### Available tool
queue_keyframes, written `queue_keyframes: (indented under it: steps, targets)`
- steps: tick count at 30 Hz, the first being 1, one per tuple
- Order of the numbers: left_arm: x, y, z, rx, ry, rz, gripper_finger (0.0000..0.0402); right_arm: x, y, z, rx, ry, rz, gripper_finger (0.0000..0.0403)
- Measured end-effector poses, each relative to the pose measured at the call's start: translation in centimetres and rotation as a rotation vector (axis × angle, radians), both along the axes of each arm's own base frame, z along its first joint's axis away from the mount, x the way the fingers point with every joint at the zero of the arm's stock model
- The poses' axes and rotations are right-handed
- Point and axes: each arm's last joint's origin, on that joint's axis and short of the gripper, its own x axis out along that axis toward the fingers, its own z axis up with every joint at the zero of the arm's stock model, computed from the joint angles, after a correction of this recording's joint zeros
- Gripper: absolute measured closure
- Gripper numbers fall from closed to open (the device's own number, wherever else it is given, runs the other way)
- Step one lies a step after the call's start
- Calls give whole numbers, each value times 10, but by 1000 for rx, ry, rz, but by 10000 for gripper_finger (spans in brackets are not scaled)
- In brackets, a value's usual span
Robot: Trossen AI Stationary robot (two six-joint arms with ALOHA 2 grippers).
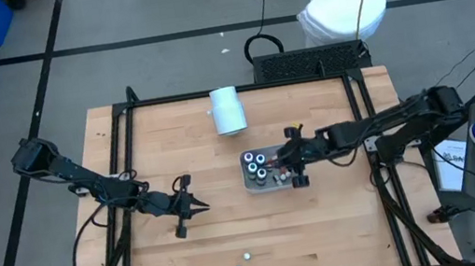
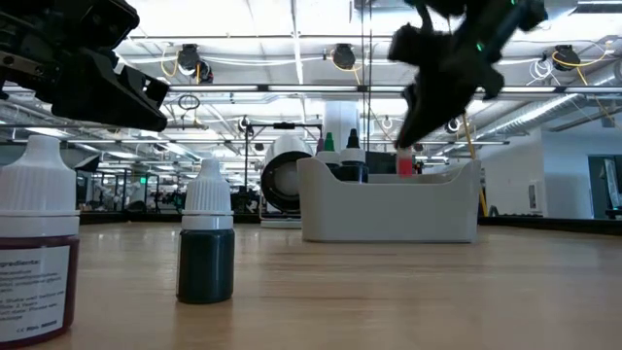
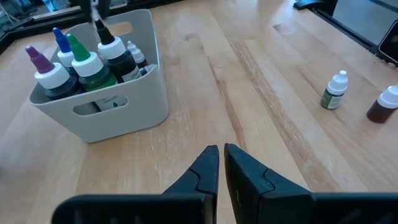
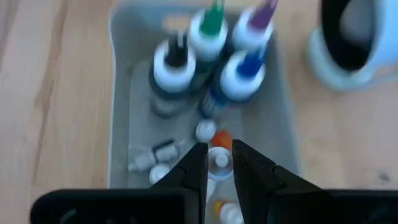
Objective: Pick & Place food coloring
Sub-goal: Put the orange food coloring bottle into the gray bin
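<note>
The grey tray (image 1: 250, 180) stands mid-table and holds several food coloring bottles (image 4: 205, 50): tall ones with black, green, purple and blue tips stand upright, small whitish ones (image 4: 152, 158) lie on its floor. My right gripper (image 4: 219, 155) hangs over the tray's right end (image 1: 291, 161), pointing down, shut on a small bottle. Two more bottles stand by the table's near edge, a dark green one (image 2: 206, 243) and a red-brown one (image 2: 34, 258). My left gripper (image 1: 194, 206) is shut and hovers left of the tray, touching nothing. My right gripper pinches a small white-capped bottle (image 4: 219, 162) between its two fingers, coming from above and pointing down into the tray. In the low view the bottle's red part (image 2: 404, 165) shows below the fingers, at the height of the tray's rim. Whether it rests on the floor I cannot tell.
A white cylinder (image 1: 228, 111) lies on its side near the far edge, beyond the tray. The black frame rails (image 1: 127, 149) run along the table's left and right sides. Bare wood lies between the tray and the two bottles (image 1: 242, 262) at the near edge.
</note>
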Motion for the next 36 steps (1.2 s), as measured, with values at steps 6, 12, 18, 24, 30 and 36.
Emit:
queue_keyframes:
  steps: [6,12,18,24,30,36]
  targets:
    - [0,0,0,4,-1,-2,366,-9,-20,-31,40,-25,-28,353]
    - [0,0,0,38,-9,-4,366,-12,-27,-37,17,-20,-26,353]
    - [1,2,1,82,-24,47,366,-12,-31,-36,9,-23,-28,353]
    - [2,3,4,62,-60,89,366,-11,-31,-35,32,-49,-56,353]
    - [3,2,7,-1,-92,109,366,-10,-29,-35,94,-58,-51,353]
    - [3,2,8,-11,-96,112,366,-10,-29,-35,98,-58,-53,353]
